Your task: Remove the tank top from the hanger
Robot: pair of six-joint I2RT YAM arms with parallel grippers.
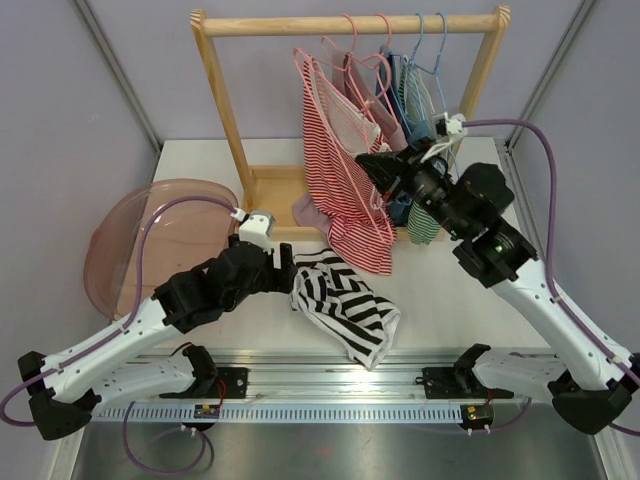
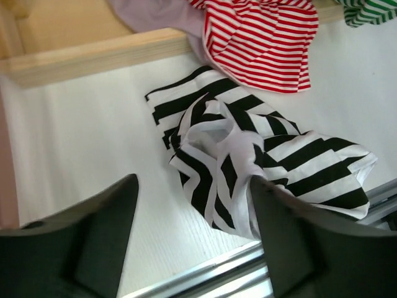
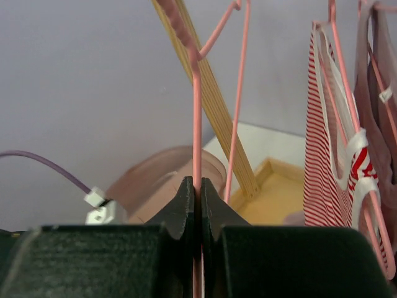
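Observation:
A black-and-white striped tank top [image 1: 345, 305] lies crumpled on the table near the front rail, off any hanger; it also shows in the left wrist view [image 2: 248, 155]. My left gripper [image 1: 285, 272] is open and well above its left edge [image 2: 192, 205]. My right gripper [image 1: 373, 166] is raised at the rack and shut [image 3: 197, 192] on the thin wire of a bare pink hanger [image 3: 196, 112]. A red-and-white striped tank top [image 1: 340, 170] hangs on another pink hanger beside it.
A wooden rack [image 1: 345, 22] with a tray base [image 1: 270, 190] stands at the back and holds several hangers with garments, among them a green striped one [image 1: 425, 225]. A mauve cloth [image 1: 312, 212] lies in the tray. A pink bowl [image 1: 150, 235] sits at the left.

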